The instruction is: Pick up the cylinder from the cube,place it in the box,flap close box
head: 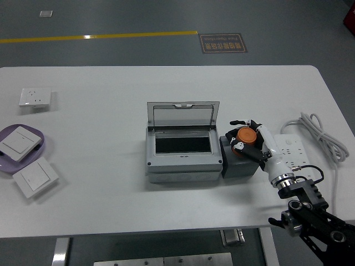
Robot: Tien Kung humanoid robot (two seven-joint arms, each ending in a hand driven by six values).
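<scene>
Head view puts your right hand over the dark cube, fingers curled around the orange cylinder, so you have it wrapped, though from up here you cannot tell whether it is clear of the cube's top or resting on it. The wrist comes in from the lower right at a slant, which makes sense: that angle keeps the forearm off the white power strip and its looped grey cable lying just to the right. The cube stands right against the grey box, on its right side, so the carry looks short, a lift and a slide to the left. The box's clear flap stands upright on its far hinge, leaving the dark opening exposed and facing you, ready for the drop. My read is that the grasp step is in hand, with placing and closing yet to do. Watch the flap: standing that tall, a high pass could knock it, and a cylinder may roll if released tilted. Your left hand is not showing at all. Well apart on the left sit a purple tray carrying a white switch plate, a second switch plate beside it, and a wall socket farther back.
</scene>
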